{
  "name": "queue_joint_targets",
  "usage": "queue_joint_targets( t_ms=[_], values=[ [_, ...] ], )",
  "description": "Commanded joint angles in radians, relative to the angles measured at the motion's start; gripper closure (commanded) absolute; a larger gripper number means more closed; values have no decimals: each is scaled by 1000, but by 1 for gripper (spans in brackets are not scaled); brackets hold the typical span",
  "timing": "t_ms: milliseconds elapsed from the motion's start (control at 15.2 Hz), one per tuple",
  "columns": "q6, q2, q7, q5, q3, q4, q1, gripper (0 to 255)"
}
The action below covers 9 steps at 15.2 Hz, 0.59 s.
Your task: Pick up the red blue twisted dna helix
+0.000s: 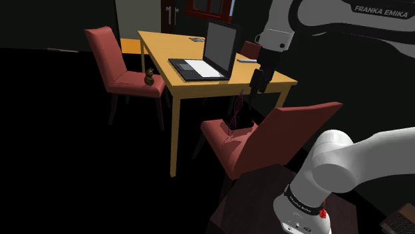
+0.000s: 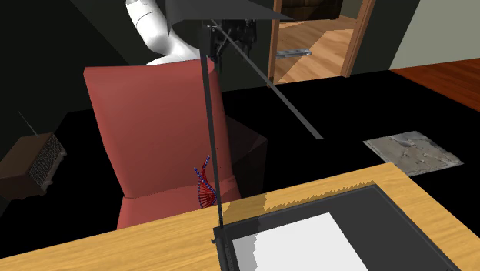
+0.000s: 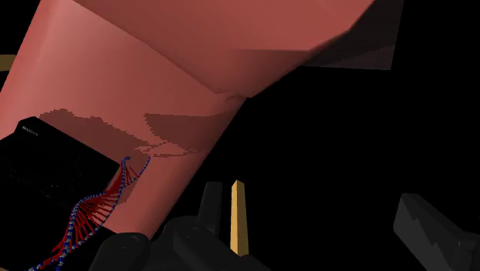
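The red and blue helix (image 1: 236, 114) stands upright on the seat of the near red chair (image 1: 292, 133), at the middle of the shoulder view, beside the table (image 1: 159, 50) edge. The claw (image 1: 257, 88) hangs above it, not touching. In the wrist view its fingers (image 3: 431, 229) stand wide apart and hold nothing; the helix's lower end is cut off there. In the second exterior view the laptop (image 2: 308, 239) screen, seen edge-on, runs along the helix.
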Motion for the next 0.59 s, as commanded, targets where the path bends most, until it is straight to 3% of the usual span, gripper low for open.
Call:
queue_joint_targets(
  t_ms=[0, 528],
  values=[
    [0, 0, 0, 0, 0, 0, 0, 0],
    [123, 174, -270, -147, -150, 39, -8, 0]
  ],
)
